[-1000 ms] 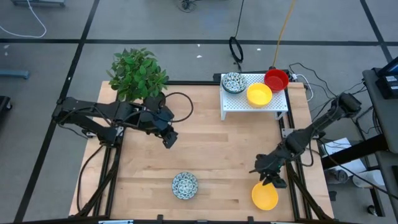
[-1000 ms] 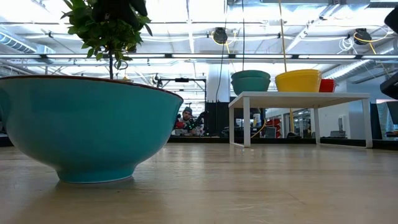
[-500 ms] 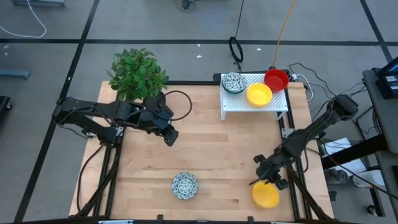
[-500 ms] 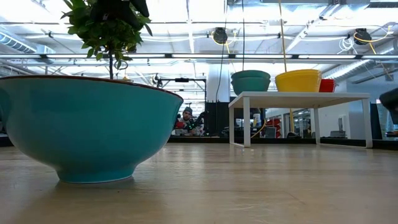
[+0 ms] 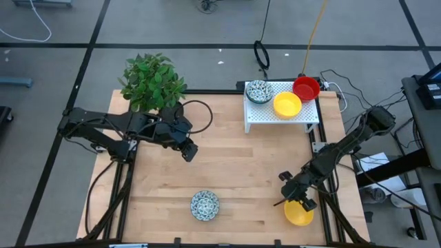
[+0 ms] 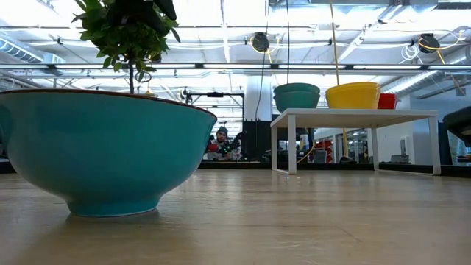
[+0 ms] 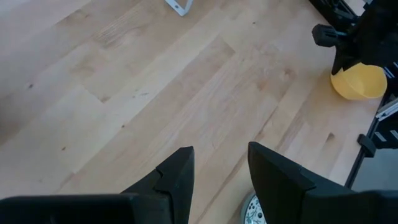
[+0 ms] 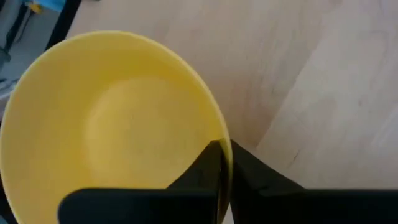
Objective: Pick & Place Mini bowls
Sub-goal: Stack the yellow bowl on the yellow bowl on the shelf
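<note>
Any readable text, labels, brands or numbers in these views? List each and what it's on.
None readable in any view.
Bowls: yellow bowl in the right gripper is plain; patterned bowl carries a pattern only, no lettering.
White shelf, table and left gripper: no markings visible.
Room behind in the low view: anything there is too small to read.
</note>
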You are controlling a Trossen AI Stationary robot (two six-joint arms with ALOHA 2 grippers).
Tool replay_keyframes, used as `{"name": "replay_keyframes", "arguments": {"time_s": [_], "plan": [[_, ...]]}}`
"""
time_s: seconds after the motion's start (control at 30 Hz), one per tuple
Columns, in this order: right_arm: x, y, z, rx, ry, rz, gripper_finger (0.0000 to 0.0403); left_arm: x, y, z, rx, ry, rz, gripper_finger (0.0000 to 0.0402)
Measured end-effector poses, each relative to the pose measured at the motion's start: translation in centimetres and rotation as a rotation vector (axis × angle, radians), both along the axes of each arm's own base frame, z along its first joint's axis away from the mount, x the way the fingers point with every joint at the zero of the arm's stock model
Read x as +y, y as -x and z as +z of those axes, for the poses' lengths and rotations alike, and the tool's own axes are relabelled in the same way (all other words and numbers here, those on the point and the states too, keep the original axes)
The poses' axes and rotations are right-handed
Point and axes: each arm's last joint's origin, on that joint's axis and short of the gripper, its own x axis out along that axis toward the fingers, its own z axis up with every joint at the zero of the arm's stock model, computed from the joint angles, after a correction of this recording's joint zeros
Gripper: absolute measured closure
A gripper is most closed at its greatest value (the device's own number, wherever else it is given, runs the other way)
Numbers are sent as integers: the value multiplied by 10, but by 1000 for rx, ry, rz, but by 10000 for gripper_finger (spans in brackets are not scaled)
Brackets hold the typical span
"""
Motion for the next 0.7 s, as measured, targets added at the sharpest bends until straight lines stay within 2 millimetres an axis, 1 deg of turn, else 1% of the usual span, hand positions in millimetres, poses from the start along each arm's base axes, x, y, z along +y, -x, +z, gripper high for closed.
{"name": "replay_keyframes", "arguments": {"time_s": [0.17,0.27,0.33,0.4,0.5,0.6,0.7], "plan": [[-2,2,9,12,-56,-93,401,0,0,0,1,-2,-3,250],[-5,3,21,-52,-91,-136,401,0,0,0,1,-2,-2,250],[-11,3,30,-140,-80,-181,402,0,0,0,1,-11,-3,250],[-18,3,41,-264,-47,-227,402,0,0,0,2,-21,-11,250],[-34,1,56,-450,29,-340,402,0,0,0,2,-32,-13,250],[-52,-3,75,-588,98,-479,402,0,0,0,2,-32,-13,250],[-69,-9,100,-692,129,-564,402,0,0,0,2,-32,-13,250]]}}
